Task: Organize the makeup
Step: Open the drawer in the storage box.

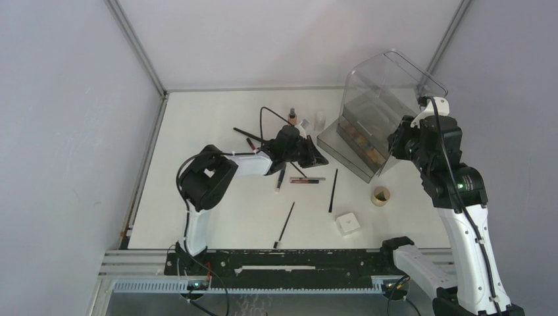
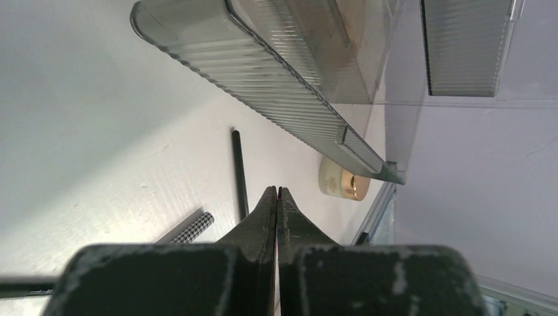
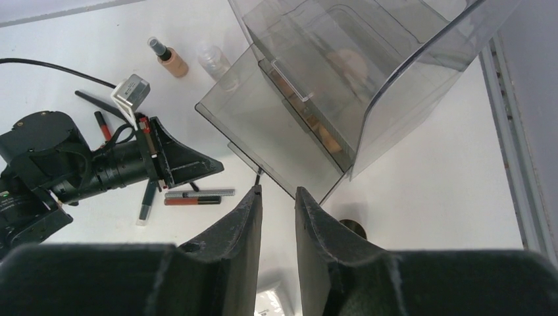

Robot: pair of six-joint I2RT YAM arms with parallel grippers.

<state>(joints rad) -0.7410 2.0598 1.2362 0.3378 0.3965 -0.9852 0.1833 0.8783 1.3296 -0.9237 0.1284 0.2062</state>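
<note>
The makeup lies scattered on the white table: two thin black brushes [image 1: 333, 191] [image 1: 285, 225], a red lip gloss beside a silver tube [image 1: 306, 180], a tan dark-capped bottle [image 1: 292, 117], a round tan jar [image 1: 380, 195] and a white box [image 1: 347, 223]. My left gripper [image 1: 316, 157] [image 2: 277, 191] is shut, low over the table just left of the bin's pulled-out drawer [image 2: 263, 79]. My right gripper [image 3: 276, 197] hangs open and empty above the drawer's near corner. More makeup sits inside the bin's compartments [image 3: 316, 125].
The big clear plastic bin [image 1: 385, 99] stands at the back right, lid up, drawer [image 1: 342, 148] extended toward the middle. A small clear bottle [image 1: 320, 120] stands by the tan one. Black pencils and a cable [image 1: 247, 133] lie behind the left arm. Walls close in on both sides.
</note>
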